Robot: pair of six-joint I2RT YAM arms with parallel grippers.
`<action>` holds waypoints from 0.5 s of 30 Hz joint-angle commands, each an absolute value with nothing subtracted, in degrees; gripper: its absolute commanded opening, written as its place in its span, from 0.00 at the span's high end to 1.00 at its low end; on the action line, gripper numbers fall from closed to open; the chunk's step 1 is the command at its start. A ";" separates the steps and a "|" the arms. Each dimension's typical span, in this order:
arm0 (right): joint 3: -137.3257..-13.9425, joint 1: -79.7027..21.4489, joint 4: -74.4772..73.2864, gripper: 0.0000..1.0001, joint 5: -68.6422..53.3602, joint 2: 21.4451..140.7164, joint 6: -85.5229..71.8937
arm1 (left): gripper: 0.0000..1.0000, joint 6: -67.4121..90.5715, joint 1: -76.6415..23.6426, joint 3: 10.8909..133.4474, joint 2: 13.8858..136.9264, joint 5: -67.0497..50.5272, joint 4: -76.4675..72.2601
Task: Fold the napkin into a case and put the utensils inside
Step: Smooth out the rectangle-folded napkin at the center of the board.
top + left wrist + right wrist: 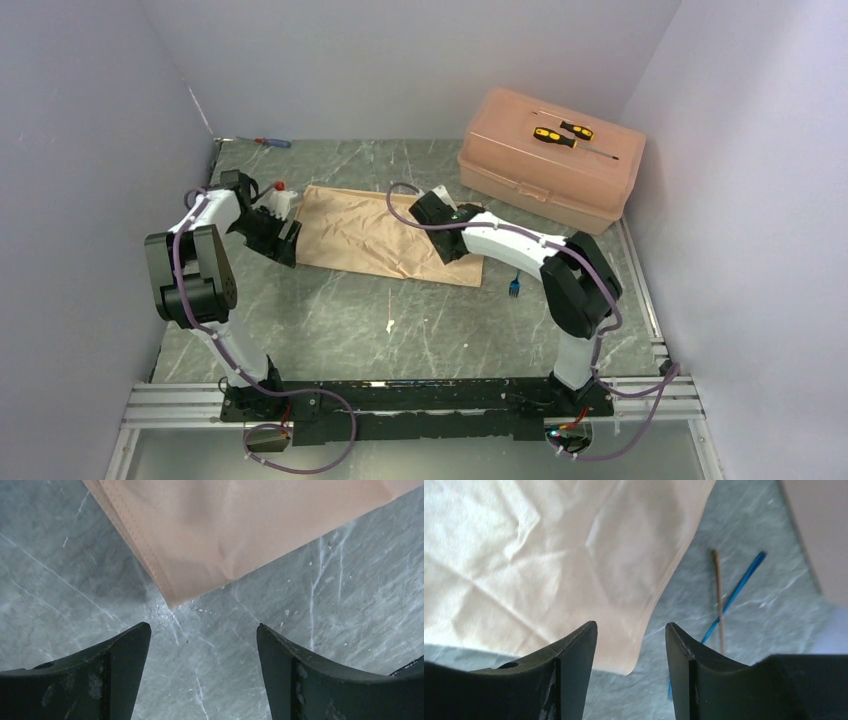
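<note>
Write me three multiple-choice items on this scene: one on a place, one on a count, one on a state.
1. Where do the yellow-and-black screwdrivers lie?
A) on the pink box
B) out of view
C) in a drawer

2. How many of them are there?
A) one
B) four
C) two

3. The left end effector is:
A) shut on a fork
B) open and empty
C) fully shut on nothing

Key:
1 A, they rest on the box's lid.
2 C, two yellow-and-black handles show there.
3 B, its fingers stand apart with nothing between them, just short of the napkin corner.
</note>
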State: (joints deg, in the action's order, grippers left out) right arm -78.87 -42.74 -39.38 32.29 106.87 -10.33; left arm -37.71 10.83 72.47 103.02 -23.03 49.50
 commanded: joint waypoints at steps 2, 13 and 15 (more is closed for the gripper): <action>-70.93 -42.29 -32.79 0.44 23.73 102.19 -19.09 | 0.18 -36.17 12.39 72.68 104.55 -25.70 48.81; -66.23 -41.93 -30.49 0.45 22.56 101.08 -20.55 | 0.22 -30.80 12.99 73.55 107.93 -26.25 43.36; -65.90 -41.43 -30.26 0.47 22.59 101.39 -20.37 | 0.24 -30.53 13.09 74.15 109.00 -25.33 42.93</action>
